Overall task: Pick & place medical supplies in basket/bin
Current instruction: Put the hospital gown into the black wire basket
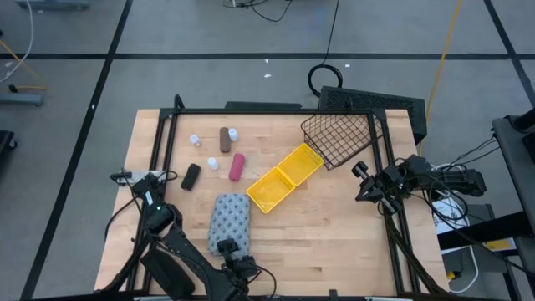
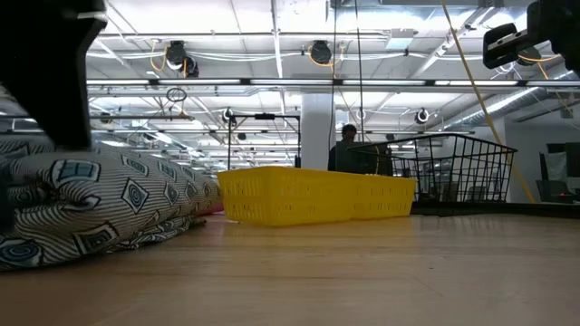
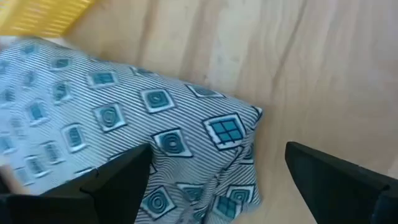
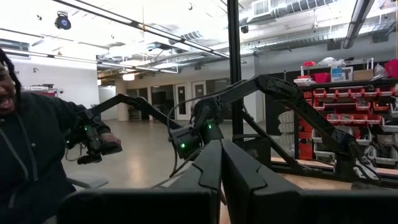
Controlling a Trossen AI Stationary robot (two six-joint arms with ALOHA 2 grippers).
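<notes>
The left gripper (image 1: 231,251) was down low at the near end of the cloth bundle (image 1: 230,219), close to the front edge of the table (image 1: 334,242). Its two fingers (image 3: 112,186) were spread wide, one over the striped cloth and one out past the bundle's corner, over the bare wood. They were not squeezing the cloth. The bundle lay flat on the table, just beside the yellow bin (image 1: 284,177). The bin sat slanted near the middle of the table, and both of its square parts looked empty. Its far end touched the wire basket (image 1: 341,137), which sat at the back right corner. At the back left lay a brown cylinder (image 1: 224,139), a pink cylinder (image 1: 237,165), some tiny white bottles (image 1: 213,163) and a flat black box (image 1: 191,176), all well apart from the bundle. The right gripper (image 1: 361,182) waited up high by the right edge of the table, with its fingers pressed together and holding nothing. In the right wrist view, a person (image 4: 31,149) in dark clothes sat in the room beyond the table.
</notes>
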